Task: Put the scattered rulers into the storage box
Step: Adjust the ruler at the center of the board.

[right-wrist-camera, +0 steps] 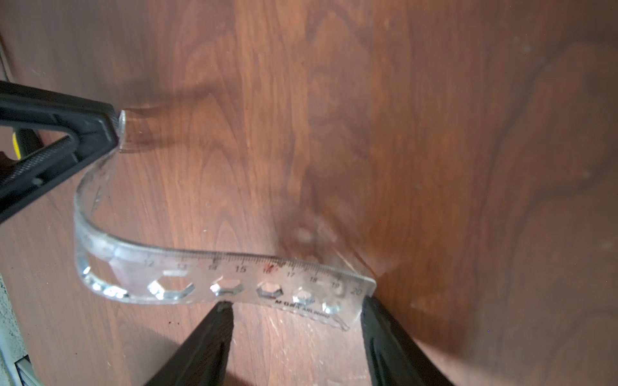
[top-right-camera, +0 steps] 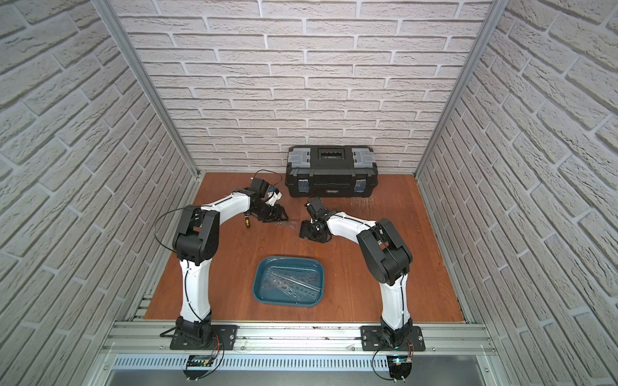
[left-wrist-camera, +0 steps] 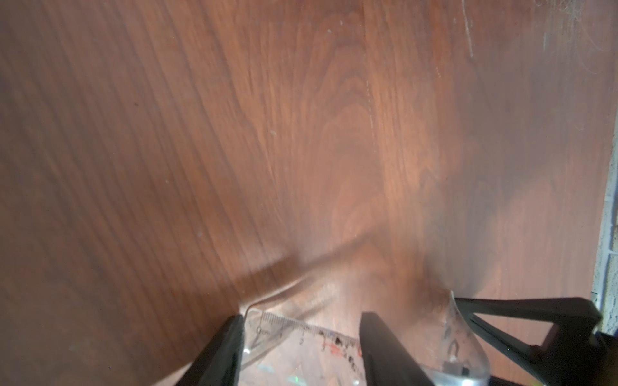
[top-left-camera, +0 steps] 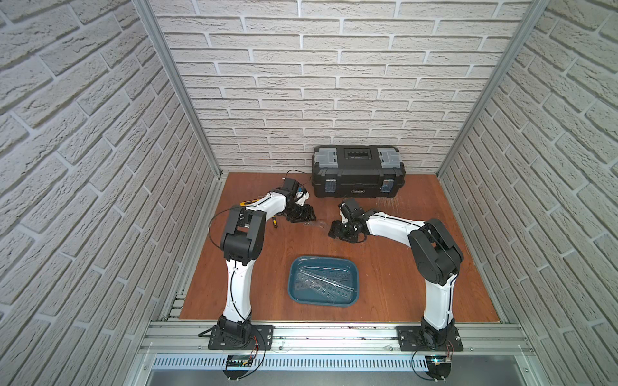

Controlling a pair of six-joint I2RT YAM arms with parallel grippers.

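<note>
One clear flexible ruler [right-wrist-camera: 240,270] is bowed into a curve just above the wooden table, between the two grippers [top-left-camera: 316,224]. Its zero end [left-wrist-camera: 301,329] lies across the gap of my open left gripper [left-wrist-camera: 302,317], against one finger. Its twenty end rests against a finger of my open right gripper [right-wrist-camera: 297,302]. Neither pair of jaws pinches it. The teal storage box [top-left-camera: 323,259] sits nearer the front, apart from both grippers. Several clear rulers [top-left-camera: 321,284] lie flat in it.
A black toolbox [top-left-camera: 357,173] stands against the back wall behind the grippers. A small yellow-black screwdriver [top-left-camera: 275,222] lies beside the left forearm. A yellow-black utility knife [top-left-camera: 249,202] is partly hidden under that arm. Brick walls close in three sides.
</note>
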